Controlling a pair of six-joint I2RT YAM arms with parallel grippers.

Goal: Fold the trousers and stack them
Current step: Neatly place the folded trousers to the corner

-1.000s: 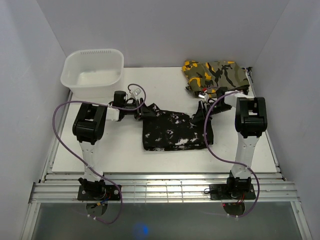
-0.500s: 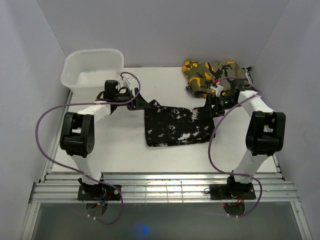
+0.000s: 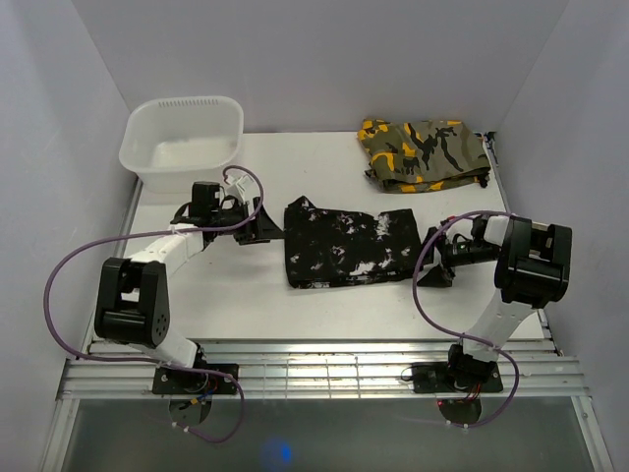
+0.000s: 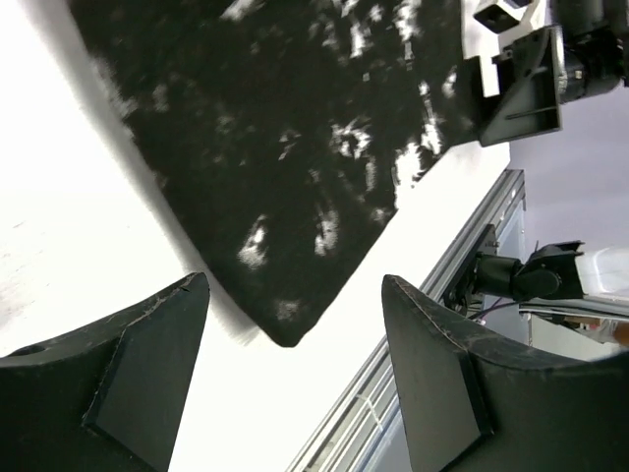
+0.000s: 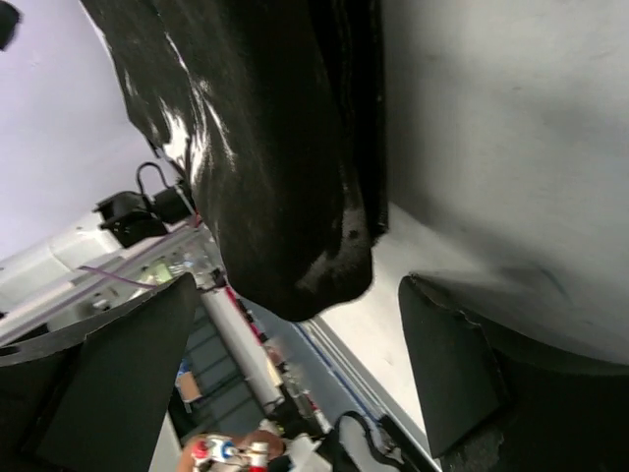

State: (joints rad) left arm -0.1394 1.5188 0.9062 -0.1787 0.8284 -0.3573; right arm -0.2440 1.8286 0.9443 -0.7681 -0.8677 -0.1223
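The trousers, black with white splotches, lie folded into a flat rectangle on the middle of the white table. They fill the top of the left wrist view and the right wrist view. My left gripper hangs above the table just left of the fold's left edge, open and empty. My right gripper lies low just right of the fold's right edge, open and empty. Neither gripper touches the cloth.
A white plastic basin stands at the back left. An olive camouflage garment with orange and black patches lies folded at the back right. White walls close in on both sides, and a metal rail runs along the near edge.
Both grippers have let go of the trousers' back corners and drawn outward to the sides. The right arm swung forward and right. The trousers lie flat on the table.
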